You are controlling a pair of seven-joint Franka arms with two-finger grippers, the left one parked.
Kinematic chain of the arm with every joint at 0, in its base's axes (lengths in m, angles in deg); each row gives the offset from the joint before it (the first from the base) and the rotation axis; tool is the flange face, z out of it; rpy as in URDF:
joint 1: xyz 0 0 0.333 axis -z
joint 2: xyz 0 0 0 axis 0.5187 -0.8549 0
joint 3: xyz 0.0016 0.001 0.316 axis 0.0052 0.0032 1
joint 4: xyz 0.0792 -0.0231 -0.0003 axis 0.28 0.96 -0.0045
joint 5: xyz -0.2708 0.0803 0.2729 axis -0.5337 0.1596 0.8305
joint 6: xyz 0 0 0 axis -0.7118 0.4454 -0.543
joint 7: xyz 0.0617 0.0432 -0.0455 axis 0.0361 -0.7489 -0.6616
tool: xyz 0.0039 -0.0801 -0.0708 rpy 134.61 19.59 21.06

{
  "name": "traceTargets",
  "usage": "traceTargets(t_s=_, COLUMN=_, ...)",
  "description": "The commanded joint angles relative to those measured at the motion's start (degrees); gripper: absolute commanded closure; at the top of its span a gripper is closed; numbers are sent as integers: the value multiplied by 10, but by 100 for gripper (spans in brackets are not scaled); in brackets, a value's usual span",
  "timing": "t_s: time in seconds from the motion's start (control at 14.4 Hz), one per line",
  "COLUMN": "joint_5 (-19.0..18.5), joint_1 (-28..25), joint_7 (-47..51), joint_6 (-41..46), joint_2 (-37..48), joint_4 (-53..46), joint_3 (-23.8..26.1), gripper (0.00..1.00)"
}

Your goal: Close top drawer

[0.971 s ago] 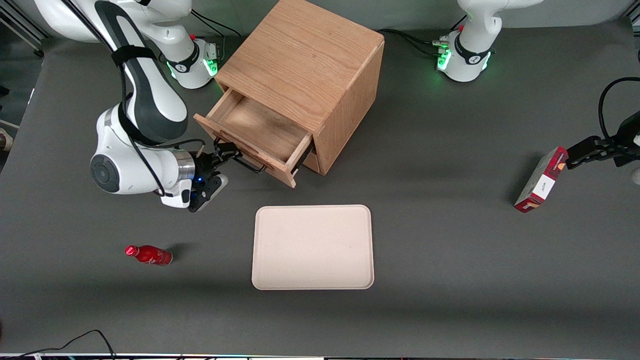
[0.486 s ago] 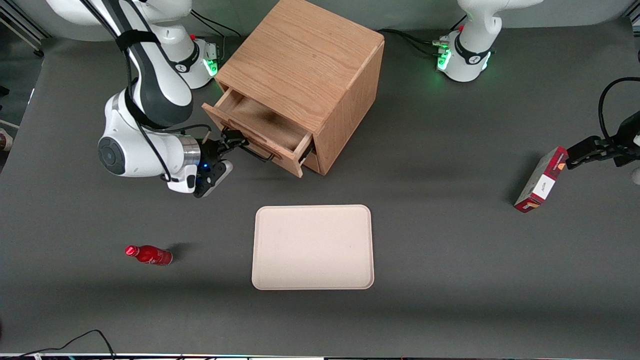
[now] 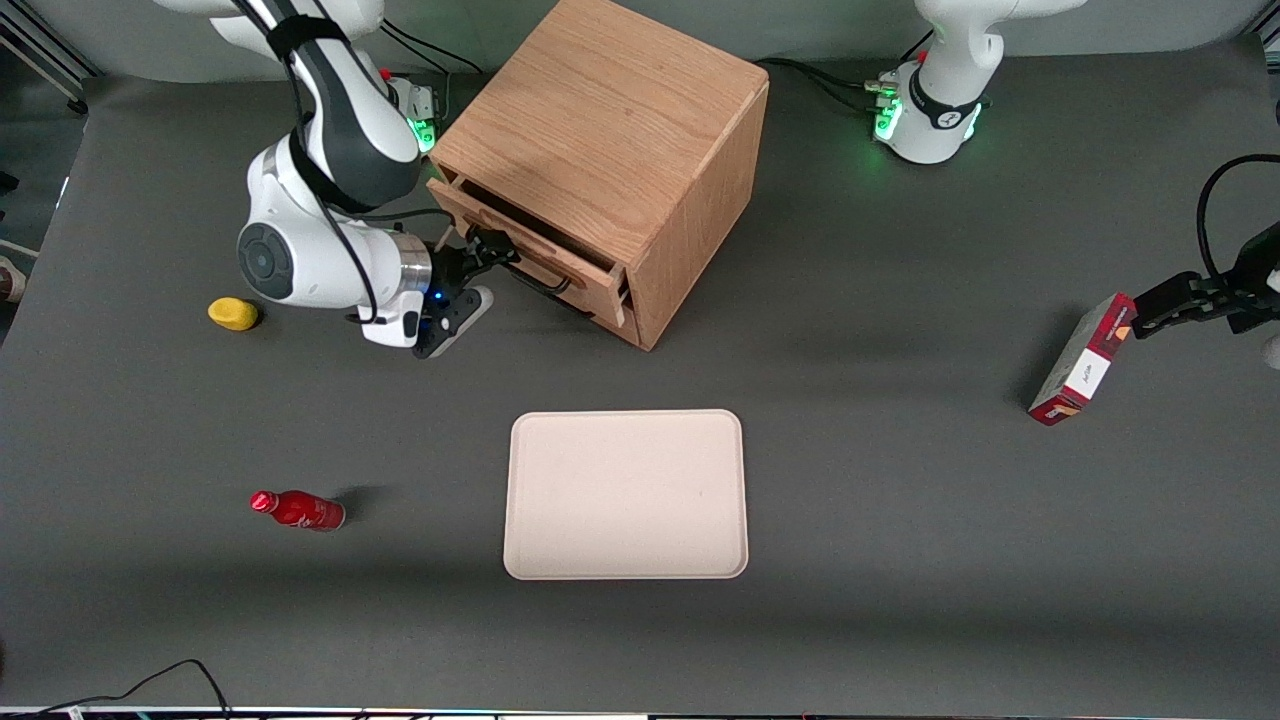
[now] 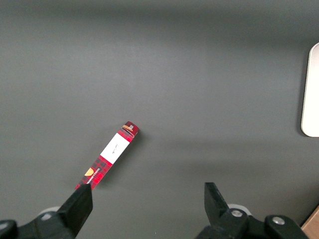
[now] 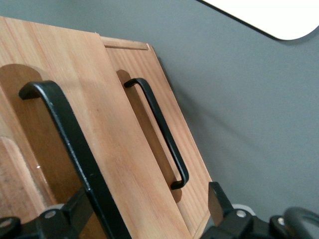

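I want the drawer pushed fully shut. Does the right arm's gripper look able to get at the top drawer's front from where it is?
Probably yes. The gripper is already at the top drawer, its open fingers straddling the black bar handle. Nothing lies between them, and the drawer is only slightly out.

Light-oak top drawer point(image 3: 545, 262) with black handle point(image 5: 75, 149), cream tray point(image 3: 627, 494), red bottle point(image 3: 298, 509), yellow object point(image 3: 233, 314), red plaid box point(image 3: 1084, 361)

Hand point(image 3: 492, 252) at top drawer point(image 3: 535, 260) handle; open table nearer camera.
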Motion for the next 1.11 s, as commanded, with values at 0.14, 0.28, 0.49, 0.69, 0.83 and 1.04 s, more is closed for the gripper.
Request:
traceTargets(t_s=0.14, joint_5=43, joint_1=-2, joint_7=34, joint_6=-21, joint_2=56, joint_4=61, joint_3=20, gripper=0)
traceTargets(t_s=0.28, joint_5=43, joint_1=-2, joint_7=44, joint_6=-22, joint_2=58, joint_4=60, joint_3=31, gripper=0)
traceTargets(t_s=0.49, joint_5=33, joint_1=0, joint_7=38, joint_6=-16, joint_2=53, joint_4=41, joint_3=30, gripper=0)
traceTargets(t_s=0.69, joint_5=-18, joint_1=6, joint_7=41, joint_6=37, joint_2=50, joint_4=-36, joint_3=22, gripper=0)
traceTargets(t_s=0.83, joint_5=-58, joint_1=6, joint_7=44, joint_6=79, joint_2=50, joint_4=-97, joint_3=3, gripper=0)
traceTargets(t_s=1.04, joint_5=-139, joint_1=6, joint_7=100, joint_6=160, joint_2=52, joint_4=-208, joint_3=-16, gripper=0)
